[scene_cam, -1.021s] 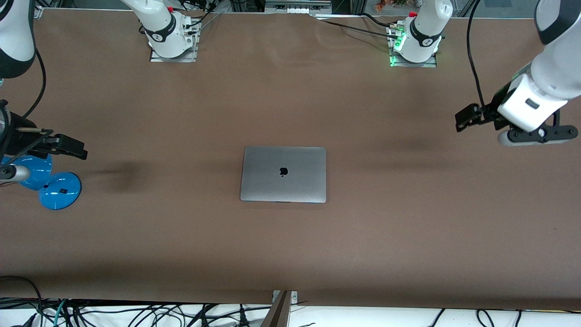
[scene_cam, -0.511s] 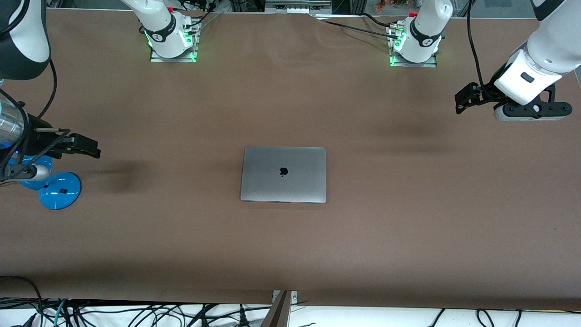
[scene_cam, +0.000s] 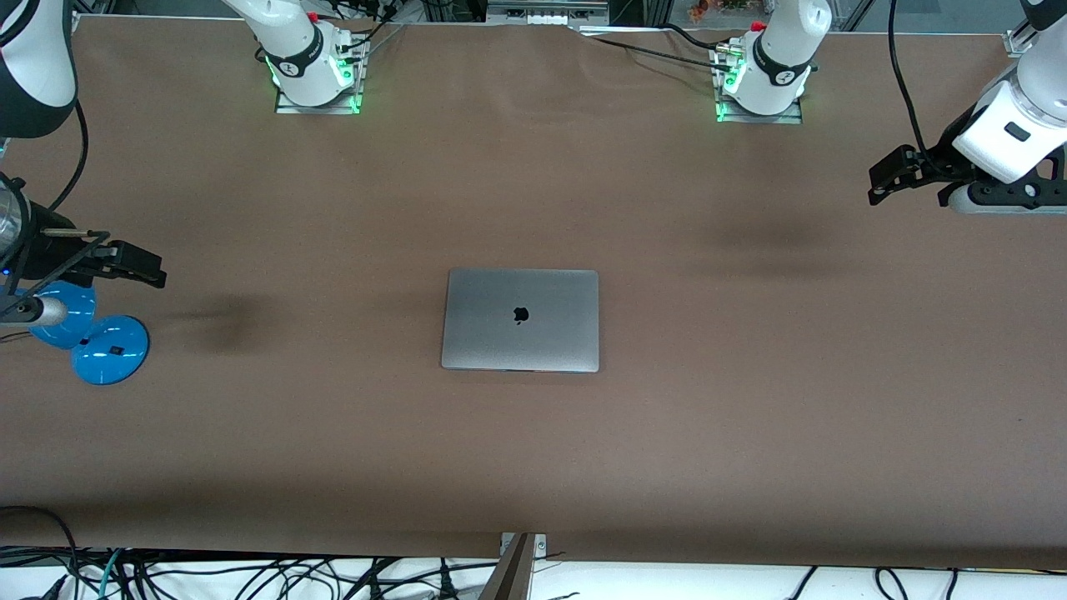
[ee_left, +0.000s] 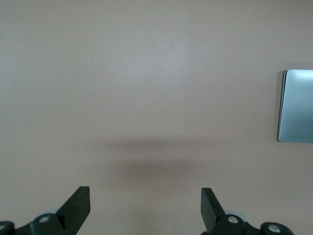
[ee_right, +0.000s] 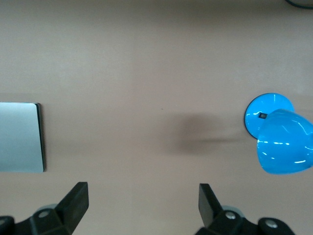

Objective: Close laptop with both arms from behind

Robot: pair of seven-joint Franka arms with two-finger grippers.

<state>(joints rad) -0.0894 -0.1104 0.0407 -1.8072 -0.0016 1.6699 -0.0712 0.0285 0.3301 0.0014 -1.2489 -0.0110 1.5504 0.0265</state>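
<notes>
The silver-grey laptop (scene_cam: 520,320) lies shut and flat at the middle of the table, its dark apple logo facing up. A part of it shows in the left wrist view (ee_left: 296,105) and in the right wrist view (ee_right: 19,137). My left gripper (scene_cam: 890,175) is open and empty, up in the air over bare table at the left arm's end; its black fingertips (ee_left: 78,204) stand wide apart. My right gripper (scene_cam: 137,267) is open and empty, in the air over the table at the right arm's end, beside the blue lamp; its fingertips (ee_right: 77,196) stand wide apart.
A blue lamp (scene_cam: 92,337) stands at the right arm's end of the table, also in the right wrist view (ee_right: 281,137). Both arm bases (scene_cam: 313,67) are bolted along the table's top edge. Cables (scene_cam: 250,575) hang under the near edge.
My left gripper has drawn away from the laptop toward the left arm's end. My right gripper swung slightly toward the laptop and back. The laptop has not moved.
</notes>
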